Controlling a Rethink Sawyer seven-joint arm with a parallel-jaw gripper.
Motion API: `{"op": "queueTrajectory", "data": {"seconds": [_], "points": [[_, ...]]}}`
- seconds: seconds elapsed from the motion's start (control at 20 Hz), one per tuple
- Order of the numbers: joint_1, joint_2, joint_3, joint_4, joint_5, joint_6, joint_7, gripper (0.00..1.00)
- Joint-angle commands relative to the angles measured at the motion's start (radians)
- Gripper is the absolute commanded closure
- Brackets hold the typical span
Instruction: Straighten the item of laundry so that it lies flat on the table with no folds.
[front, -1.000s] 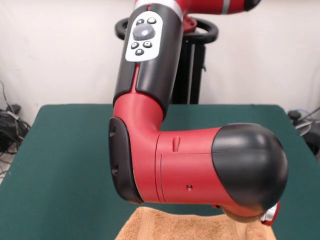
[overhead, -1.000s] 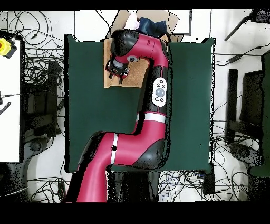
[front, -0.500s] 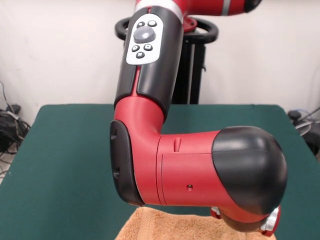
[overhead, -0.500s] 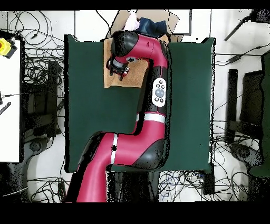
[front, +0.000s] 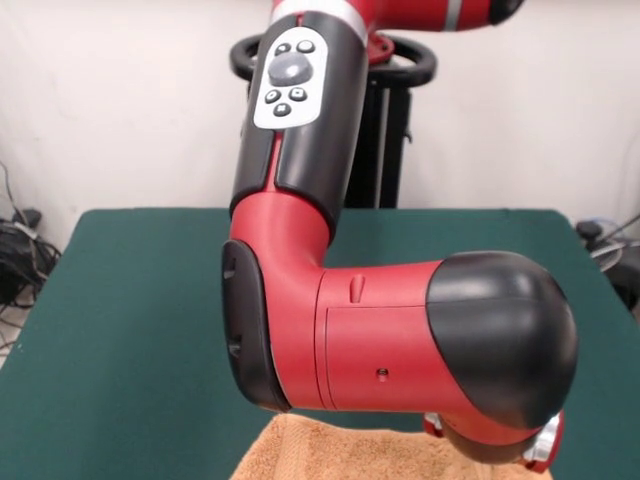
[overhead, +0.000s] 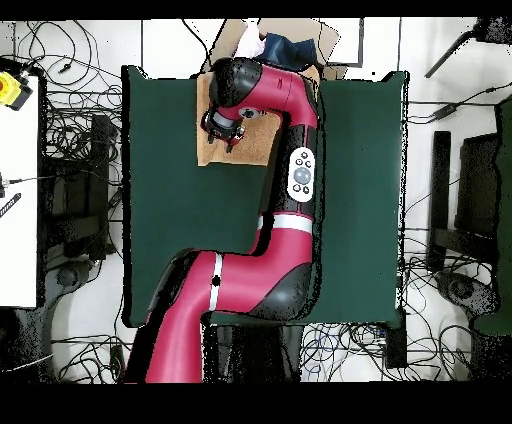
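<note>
So the gripper (overhead: 224, 130) hangs over the towel (overhead: 255, 140), probably to tug it flat; can't tell its grip.

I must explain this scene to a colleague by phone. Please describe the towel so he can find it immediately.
Start from the dark green table. In the overhead view, the towel lies at its top edge, partly under the red arm's gripper. It is the only light orange-tan, fuzzy cloth there.

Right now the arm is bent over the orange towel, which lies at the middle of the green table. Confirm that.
Not quite. The arm is bent over the orange towel, but the towel lies against one edge of the green table, not at its middle. The overhead view shows this.
</note>
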Motion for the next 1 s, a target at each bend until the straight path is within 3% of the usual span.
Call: {"op": "queueTrajectory", "data": {"seconds": [0.05, 0.15, 1.0], "points": [[0.011, -0.012, 0.112, 0.177, 0.049, 0.0, -0.045, 0.0], [0.005, -0.004, 0.124, 0.175, 0.068, 0.066, -0.051, 0.0], [-0.022, 0.048, 0.082, 0.131, 0.046, 0.049, -0.155, 0.0]]}}
